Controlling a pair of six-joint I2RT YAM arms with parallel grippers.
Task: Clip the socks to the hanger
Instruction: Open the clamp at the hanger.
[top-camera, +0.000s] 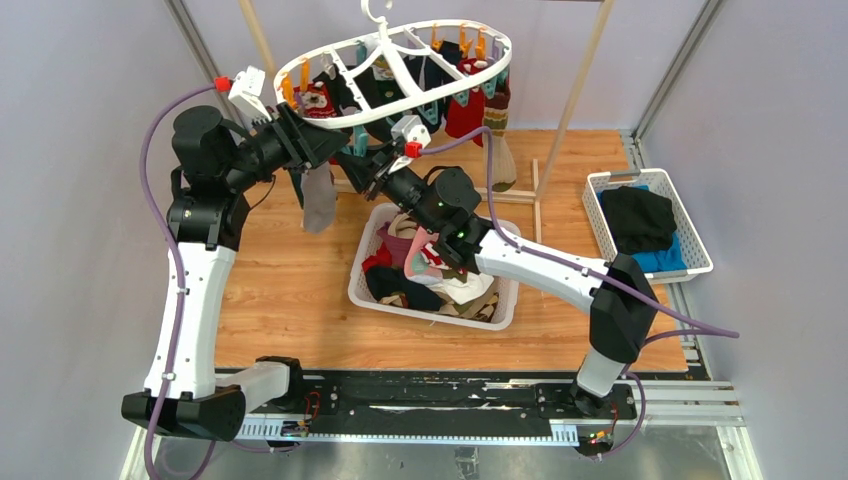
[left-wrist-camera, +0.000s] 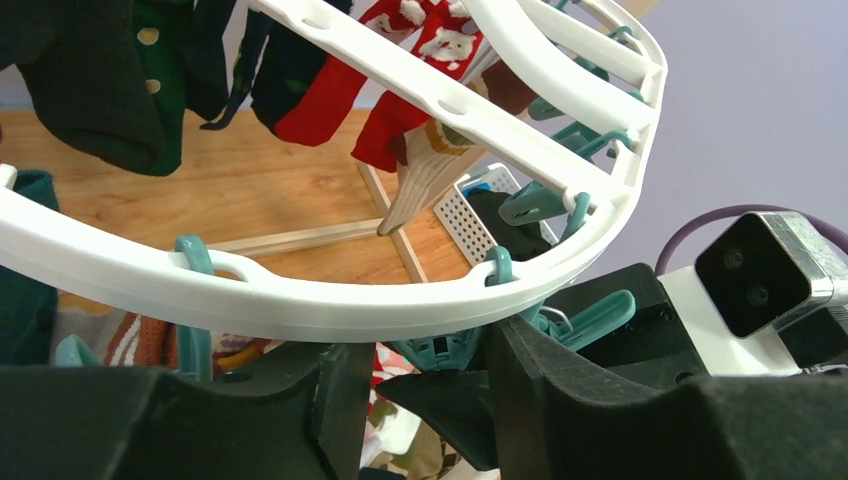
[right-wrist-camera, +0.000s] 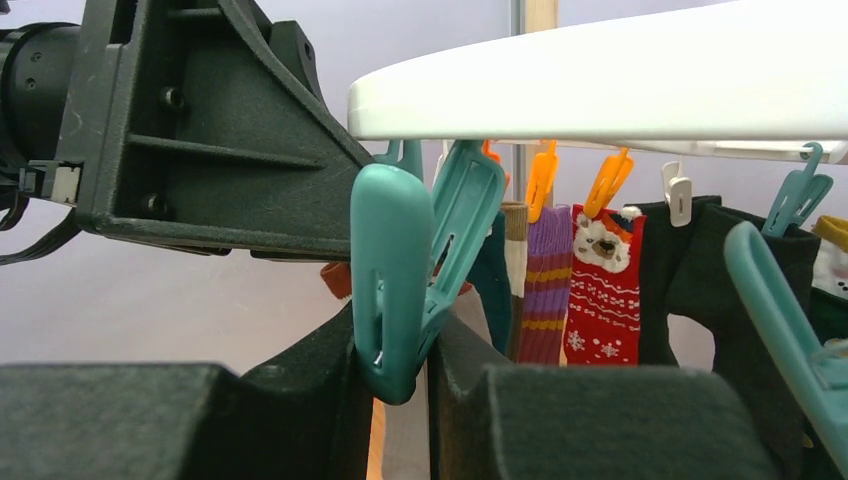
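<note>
Right fingers (right-wrist-camera: 290, 400) pinched a teal clothespin (right-wrist-camera: 405, 280) under the near rim of the hanger (right-wrist-camera: 600, 90), presumably to spread its mouth. Just beside it, left fingers were at that rim, with a grey sock (top-camera: 318, 200) hung behind. More socks (top-camera: 400, 285) lay in the basket (top-camera: 355, 288) beneath the hanger.

Glossy plastic hanger (left-wrist-camera: 300, 300) and clothespin (right-wrist-camera: 395, 290), knit socks (right-wrist-camera: 603, 290), wooden table (top-camera: 280, 280).

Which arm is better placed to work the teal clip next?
Right. Its gripper clasps the teal clip under the hanger; the left gripper seems busy at the hanger's rim.
</note>
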